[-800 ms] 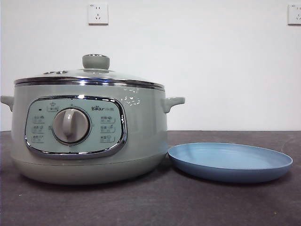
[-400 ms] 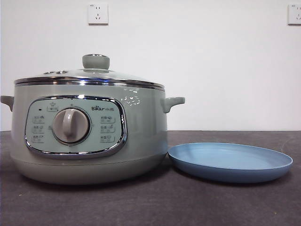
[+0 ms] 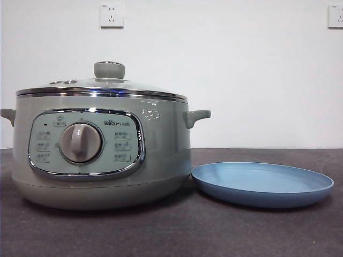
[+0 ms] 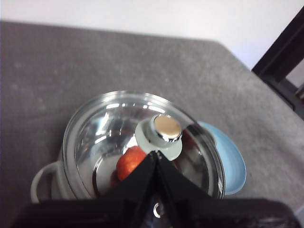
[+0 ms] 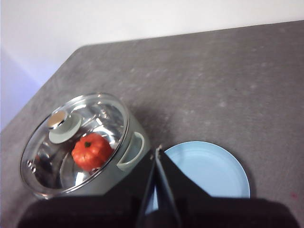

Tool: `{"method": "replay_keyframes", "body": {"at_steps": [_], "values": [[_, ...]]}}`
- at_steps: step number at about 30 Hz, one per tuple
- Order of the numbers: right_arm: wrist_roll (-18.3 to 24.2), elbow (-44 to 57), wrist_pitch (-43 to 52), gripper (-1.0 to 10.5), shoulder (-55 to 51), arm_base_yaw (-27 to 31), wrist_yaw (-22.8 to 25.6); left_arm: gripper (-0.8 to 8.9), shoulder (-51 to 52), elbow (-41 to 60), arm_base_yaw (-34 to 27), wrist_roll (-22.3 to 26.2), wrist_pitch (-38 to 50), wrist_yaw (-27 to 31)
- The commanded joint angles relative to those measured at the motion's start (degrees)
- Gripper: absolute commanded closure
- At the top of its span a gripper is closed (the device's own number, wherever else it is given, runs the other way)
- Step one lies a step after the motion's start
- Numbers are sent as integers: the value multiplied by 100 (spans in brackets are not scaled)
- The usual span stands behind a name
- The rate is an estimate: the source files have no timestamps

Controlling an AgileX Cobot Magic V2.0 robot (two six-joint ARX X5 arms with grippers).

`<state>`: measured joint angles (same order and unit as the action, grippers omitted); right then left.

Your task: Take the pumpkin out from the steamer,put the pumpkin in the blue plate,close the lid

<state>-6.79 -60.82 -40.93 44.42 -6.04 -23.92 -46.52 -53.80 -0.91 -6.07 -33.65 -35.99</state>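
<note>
The sage-green steamer [image 3: 102, 155] stands on the left of the table with its glass lid [image 3: 102, 85] on. Through the lid the orange-red pumpkin [image 5: 91, 150] shows inside the pot; the left wrist view also shows the pumpkin [image 4: 129, 161]. Just right of the pot lies the blue plate [image 3: 262, 183], with nothing on it. My left gripper [image 4: 156, 153] hangs shut high above the lid [image 4: 142, 142], near its knob [image 4: 166, 128]. My right gripper [image 5: 157, 151] hangs shut high over the near edge of the plate [image 5: 209, 168], beside the steamer [image 5: 128, 142]. Neither arm shows in the front view.
Dark grey table surface [image 3: 171, 235] runs around the pot and plate. A white wall with two sockets [image 3: 111, 15] stands behind. A black frame [image 4: 280, 61] shows beyond the table's edge in the left wrist view.
</note>
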Motion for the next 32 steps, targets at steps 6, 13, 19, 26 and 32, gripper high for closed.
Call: {"method": "replay_keyframes", "body": {"at_steps": [6,13,19,26,32], "values": [[256,-166,-195,668,437,-7,-7,541,-243,-282,247,201,-120,26],[216,-166,-251,461,590,-7,0,407,-280,-282,599,111,46,566],[214,-166,-243,469,632,-9,-4,407,-737,-551,1252,120,223,1082],[216,-166,-256,469,636,-9,-15,407,-1703,-1355,2201,334,107,2065],[219,-166,-442,474,636,-9,0,408,-2452,-1731,2684,476,11,2531]]}}
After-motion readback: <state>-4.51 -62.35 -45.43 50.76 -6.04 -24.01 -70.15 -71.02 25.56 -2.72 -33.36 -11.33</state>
